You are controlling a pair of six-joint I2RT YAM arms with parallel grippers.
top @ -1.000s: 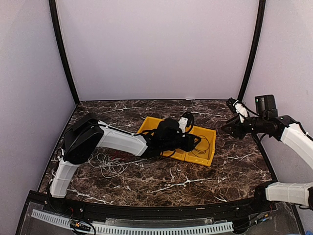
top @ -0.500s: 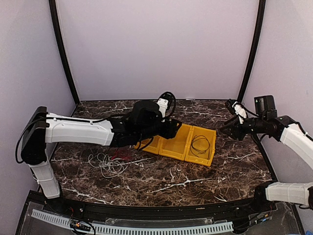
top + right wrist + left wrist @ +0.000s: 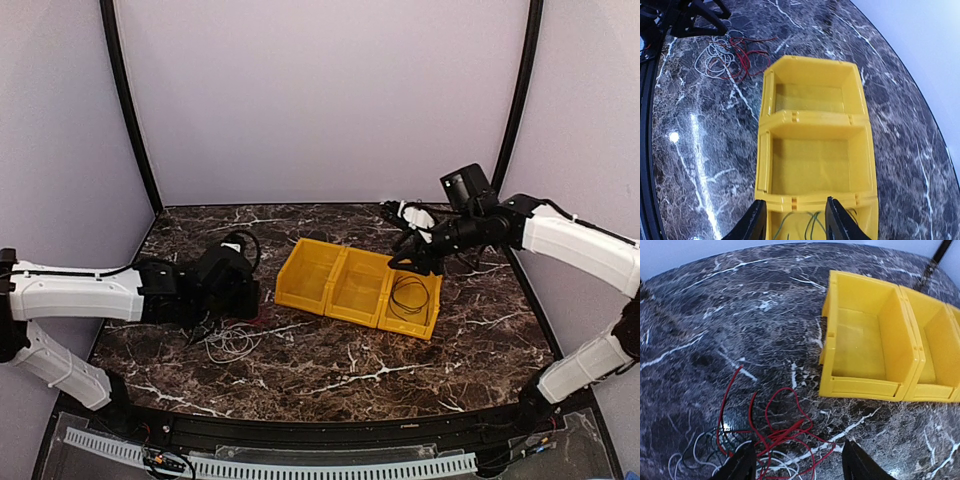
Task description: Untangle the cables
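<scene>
The red cable [image 3: 248, 322] and the white cable [image 3: 228, 343] lie tangled in one pile on the table, left of the yellow bins. In the left wrist view the red cable [image 3: 792, 427] loops over the white cable [image 3: 780, 460] between my fingertips. My left gripper [image 3: 252, 300] [image 3: 797, 467] is open and empty just above this pile. The black cable [image 3: 410, 297] lies coiled in the right-hand bin; it also shows in the right wrist view [image 3: 810, 220]. My right gripper [image 3: 405, 265] [image 3: 796, 220] is open and empty above that bin's far edge.
Three joined yellow bins [image 3: 325, 262] stand mid-table; the left [image 3: 865, 390] and middle [image 3: 812, 197] bins hold nothing. The cable pile [image 3: 725, 55] and the left arm [image 3: 685, 15] show at the top left of the right wrist view. Purple walls enclose the table.
My left arm swung from over the bins back left to the red and white pile. My right arm moved in from the right edge to above the right-hand bin.
</scene>
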